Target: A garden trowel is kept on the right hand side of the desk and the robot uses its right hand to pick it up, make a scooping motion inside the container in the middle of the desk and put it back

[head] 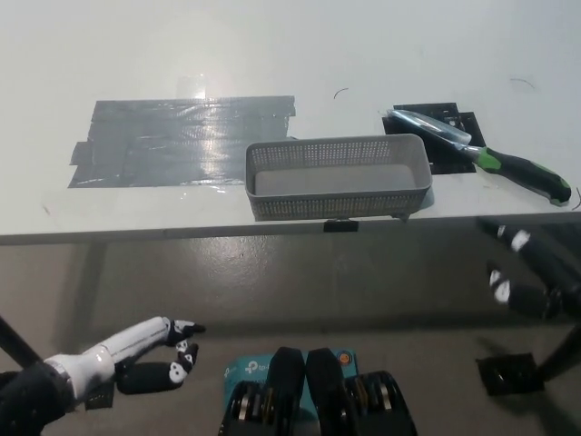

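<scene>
You see little readable writing here: a teal label [243, 371] near the bottom edge carries white lettering that looks like "tp-link", partly cut off. The desk [272, 54] is a pale white surface, and a broad patch of grey tape [177, 141] covers its left middle, shining under overhead light. The grey perforated container [338, 176] sits at the desk's front edge, in the middle. Your garden trowel [481, 154] lies to its right on the desk, metal blade over a patch of black tape [445, 150], its black and green handle pointing right. Below the desk edge you find a grey-brown floor. The white left hand [150, 356] rests low at left, fingers loosely spread, holding nothing. The black right hand [531, 272] hovers below the desk edge under the trowel, blurred, fingers apart and empty.
</scene>
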Motion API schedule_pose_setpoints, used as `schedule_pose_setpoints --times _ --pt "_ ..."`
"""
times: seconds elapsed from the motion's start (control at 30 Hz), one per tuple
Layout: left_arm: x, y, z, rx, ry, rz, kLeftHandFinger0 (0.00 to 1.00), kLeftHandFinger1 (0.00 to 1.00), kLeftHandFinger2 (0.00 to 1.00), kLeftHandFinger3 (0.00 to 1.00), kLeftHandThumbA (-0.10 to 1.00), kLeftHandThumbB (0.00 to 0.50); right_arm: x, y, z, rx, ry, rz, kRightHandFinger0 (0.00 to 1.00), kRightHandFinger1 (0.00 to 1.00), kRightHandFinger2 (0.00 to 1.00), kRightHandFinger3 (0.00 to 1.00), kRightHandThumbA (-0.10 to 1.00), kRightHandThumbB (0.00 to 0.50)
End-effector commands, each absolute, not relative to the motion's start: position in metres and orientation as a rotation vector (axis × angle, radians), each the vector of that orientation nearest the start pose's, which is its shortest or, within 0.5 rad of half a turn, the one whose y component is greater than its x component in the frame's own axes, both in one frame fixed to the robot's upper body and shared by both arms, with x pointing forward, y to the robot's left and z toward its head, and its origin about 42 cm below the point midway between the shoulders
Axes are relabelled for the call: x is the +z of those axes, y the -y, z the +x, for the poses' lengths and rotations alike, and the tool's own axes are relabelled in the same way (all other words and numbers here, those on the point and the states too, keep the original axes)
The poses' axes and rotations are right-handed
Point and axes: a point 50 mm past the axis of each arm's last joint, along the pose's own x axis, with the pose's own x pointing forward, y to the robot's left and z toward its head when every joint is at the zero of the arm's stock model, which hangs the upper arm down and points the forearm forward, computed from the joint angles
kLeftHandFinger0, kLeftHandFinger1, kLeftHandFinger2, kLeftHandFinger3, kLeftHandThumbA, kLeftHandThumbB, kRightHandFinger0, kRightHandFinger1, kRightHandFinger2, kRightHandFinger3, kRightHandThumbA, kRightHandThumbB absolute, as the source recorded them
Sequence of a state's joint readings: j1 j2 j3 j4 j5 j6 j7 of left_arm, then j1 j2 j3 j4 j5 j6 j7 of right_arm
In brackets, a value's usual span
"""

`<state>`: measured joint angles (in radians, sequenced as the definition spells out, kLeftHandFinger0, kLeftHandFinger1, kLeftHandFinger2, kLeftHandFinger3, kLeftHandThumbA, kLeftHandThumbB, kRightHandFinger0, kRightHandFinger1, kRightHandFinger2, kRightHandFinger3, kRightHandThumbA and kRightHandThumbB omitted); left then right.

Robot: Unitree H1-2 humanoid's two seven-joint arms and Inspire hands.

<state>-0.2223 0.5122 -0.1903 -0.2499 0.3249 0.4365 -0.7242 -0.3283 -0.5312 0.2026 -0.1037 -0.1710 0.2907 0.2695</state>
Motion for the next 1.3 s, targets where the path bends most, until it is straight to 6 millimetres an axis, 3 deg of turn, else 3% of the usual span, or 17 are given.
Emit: schedule_pose_setpoints --times 0.0,0.03,0.13,0.2,0.23,0.3,0.37,0.43,0.53,0.57,0.63,0.7,0.73,0.83,0.97,1.1,1.27 --pt "0.208 -0.279 0.323 -0.623 -0.215 0.810 1.00 1.00 1.00 1.00 0.91 0.000 0.286 0.292 0.381 0.233 0.298 -0.837 1.00 1.00 1.00 1.00 0.12 0.101" --pt "0.211 -0.277 0.321 -0.564 -0.166 0.762 1.00 1.00 1.00 1.00 0.79 0.000 0.305 0.294 0.385 0.209 0.350 -0.882 1.00 1.00 1.00 1.00 0.20 0.112" --pt "0.211 -0.277 0.318 -0.502 -0.093 0.736 1.00 1.00 1.00 1.00 0.74 0.014 0.322 0.295 0.390 0.179 0.384 -0.926 1.00 1.00 1.00 1.00 0.33 0.141" --pt "0.209 -0.278 0.318 -0.461 -0.034 0.730 1.00 1.00 1.00 1.00 0.68 0.032 0.341 0.300 0.399 0.114 0.416 -0.939 1.00 1.00 1.00 1.00 0.42 0.237" --pt "0.209 -0.279 0.318 -0.451 -0.028 0.730 1.00 1.00 1.00 1.00 0.66 0.029 0.345 0.302 0.402 0.096 0.423 -0.946 1.00 1.00 1.00 1.00 0.43 0.249" --pt "0.208 -0.280 0.317 -0.443 -0.033 0.746 1.00 1.00 1.00 1.00 0.58 0.040 0.358 0.309 0.417 0.014 0.372 -0.973 1.00 1.00 1.00 1.00 0.60 0.361" --pt "0.208 -0.280 0.317 -0.445 -0.029 0.744 1.00 1.00 1.00 1.00 0.55 0.032 0.359 0.312 0.423 -0.004 0.359 -0.978 1.00 1.00 1.00 1.00 0.64 0.396" --pt "0.207 -0.280 0.316 -0.460 -0.042 0.743 1.00 1.00 1.00 1.00 0.55 0.028 0.358 0.321 0.446 -0.042 0.300 -0.995 1.00 1.00 1.00 1.00 0.69 0.433" --pt "0.207 -0.281 0.315 -0.463 -0.036 0.743 1.00 1.00 1.00 1.00 0.61 0.046 0.346 0.324 0.467 -0.046 0.227 -1.019 1.00 1.00 1.00 1.00 0.72 0.447" --pt "0.207 -0.281 0.316 -0.467 -0.048 0.735 1.00 1.00 1.00 1.00 0.60 0.046 0.327 0.325 0.481 -0.006 0.150 -1.062 1.00 1.00 1.00 1.00 0.77 0.468" --pt "0.207 -0.280 0.315 -0.472 -0.066 0.728 0.99 1.00 1.00 1.00 0.55 0.033 0.307 0.321 0.495 0.061 0.072 -1.114 1.00 1.00 1.00 1.00 0.72 0.499" --pt "0.206 -0.279 0.314 -0.477 -0.066 0.728 0.99 1.00 1.00 1.00 0.54 0.031 0.306 0.323 0.493 0.059 0.071 -1.117 1.00 1.00 1.00 1.00 0.71 0.500" --pt "0.206 -0.279 0.314 -0.482 -0.064 0.740 0.96 0.99 1.00 1.00 0.46 0.011 0.290 0.313 0.500 0.122 0.023 -1.146 1.00 1.00 1.00 1.00 0.70 0.500" --pt "0.207 -0.278 0.313 -0.496 -0.066 0.753 0.92 0.96 1.00 1.00 0.48 0.002 0.270 0.286 0.512 0.222 -0.048 -1.177 1.00 1.00 1.00 1.00 0.80 0.500" --pt "0.207 -0.278 0.314 -0.516 -0.098 0.751 0.92 0.96 1.00 1.00 0.57 0.008 0.271 0.265 0.524 0.255 -0.064 -1.144 1.00 1.00 1.00 1.00 0.86 0.500" --pt "0.207 -0.276 0.314 -0.523 -0.109 0.745 0.93 0.94 0.99 1.00 0.50 0.000 0.277 0.255 0.532 0.243 -0.066 -1.133 1.00 1.00 1.00 1.00 0.85 0.496" --pt "0.207 -0.276 0.314 -0.535 -0.093 0.774 0.92 0.90 0.94 1.00 0.55 0.000 0.273 0.264 0.539 0.234 -0.108 -1.128 1.00 1.00 1.00 1.00 0.80 0.500"
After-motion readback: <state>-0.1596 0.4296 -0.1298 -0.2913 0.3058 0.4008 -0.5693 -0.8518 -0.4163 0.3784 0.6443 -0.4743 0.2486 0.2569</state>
